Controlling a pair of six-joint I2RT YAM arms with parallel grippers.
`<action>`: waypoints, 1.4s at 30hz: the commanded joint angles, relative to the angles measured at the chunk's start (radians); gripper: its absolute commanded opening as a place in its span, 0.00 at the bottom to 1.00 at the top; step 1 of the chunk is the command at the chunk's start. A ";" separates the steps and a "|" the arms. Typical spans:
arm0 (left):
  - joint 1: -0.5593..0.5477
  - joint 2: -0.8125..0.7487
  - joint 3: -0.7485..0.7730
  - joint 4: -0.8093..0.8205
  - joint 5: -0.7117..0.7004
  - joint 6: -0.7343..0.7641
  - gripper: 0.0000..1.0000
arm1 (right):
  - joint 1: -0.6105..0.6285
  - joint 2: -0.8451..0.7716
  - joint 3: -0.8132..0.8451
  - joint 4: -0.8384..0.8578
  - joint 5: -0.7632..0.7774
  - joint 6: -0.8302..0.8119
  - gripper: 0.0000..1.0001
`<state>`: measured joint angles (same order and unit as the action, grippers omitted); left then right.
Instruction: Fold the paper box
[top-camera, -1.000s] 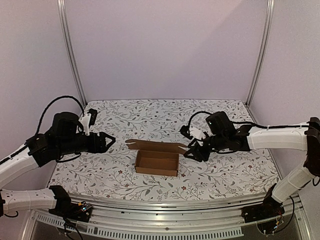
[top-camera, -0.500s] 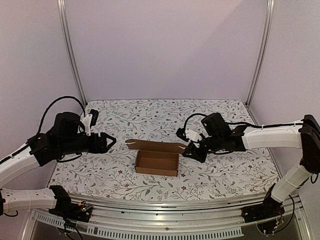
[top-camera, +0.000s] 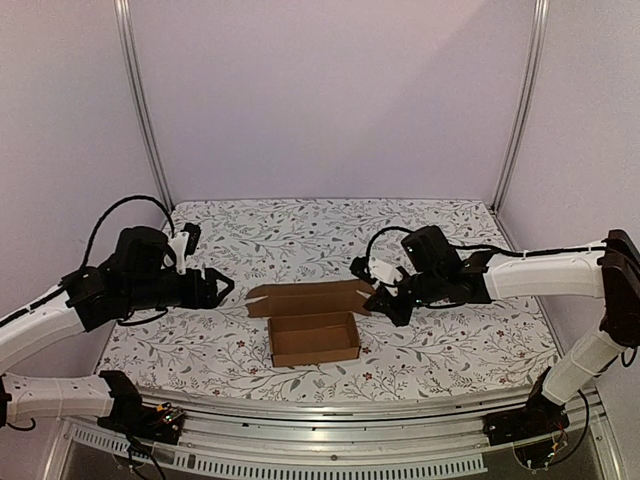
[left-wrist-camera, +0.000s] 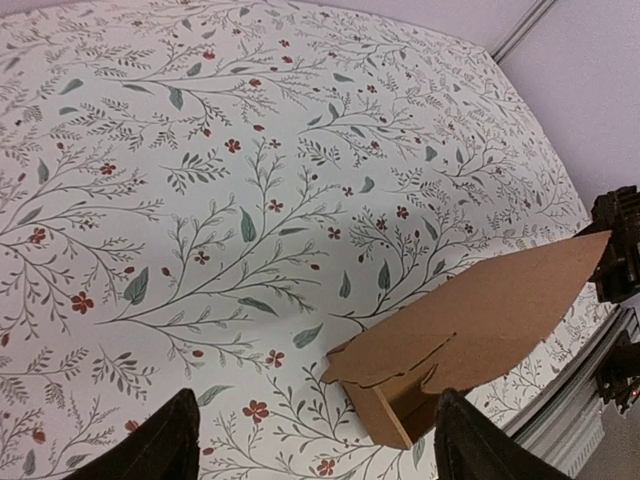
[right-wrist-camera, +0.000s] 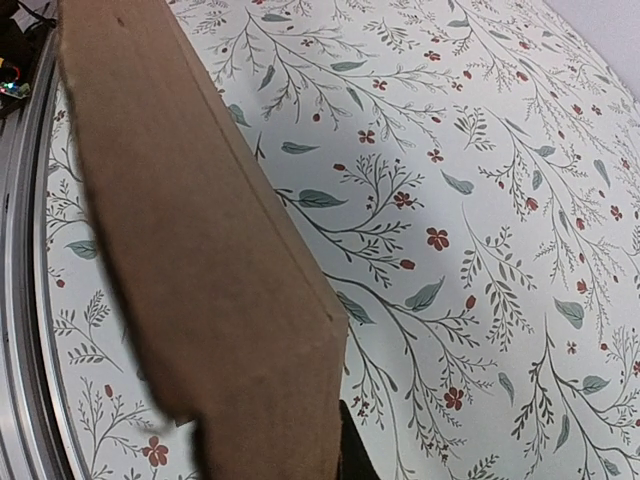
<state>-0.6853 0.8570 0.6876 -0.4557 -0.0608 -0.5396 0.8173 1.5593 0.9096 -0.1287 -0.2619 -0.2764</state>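
The paper box (top-camera: 315, 340) is a narrow brown cardboard tray, open on top, in the middle of the floral table. Its long lid flap (top-camera: 305, 298) stands raised along the far side. My right gripper (top-camera: 378, 296) is shut on the lid's right end. In the right wrist view the lid (right-wrist-camera: 200, 250) fills the left half, and only one dark finger (right-wrist-camera: 352, 450) shows beside it. My left gripper (top-camera: 222, 290) hovers open just left of the box, touching nothing. The left wrist view shows the box (left-wrist-camera: 470, 330) ahead between the spread fingers (left-wrist-camera: 160, 445).
The floral tablecloth (top-camera: 450, 340) covers the whole table. A metal rail (top-camera: 330, 410) runs along the near edge, and two frame posts (top-camera: 140, 100) stand at the back corners. Pale walls enclose the back and sides.
My right gripper has shut on the lid's right end and the lid has tipped back. The box has slid slightly toward the near edge. The left arm has edged right, still open.
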 joint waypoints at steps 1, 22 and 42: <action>-0.002 0.040 -0.032 0.039 0.016 -0.020 0.79 | 0.007 -0.025 -0.006 -0.032 -0.007 -0.017 0.00; -0.020 0.161 -0.168 0.313 0.107 0.086 0.78 | 0.008 -0.031 0.048 -0.196 -0.013 0.006 0.00; -0.020 0.337 -0.176 0.601 0.281 0.367 0.57 | 0.014 -0.054 0.081 -0.299 -0.088 0.012 0.00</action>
<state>-0.6949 1.1469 0.4786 0.1219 0.1635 -0.2340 0.8204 1.5230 0.9775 -0.3786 -0.3248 -0.2707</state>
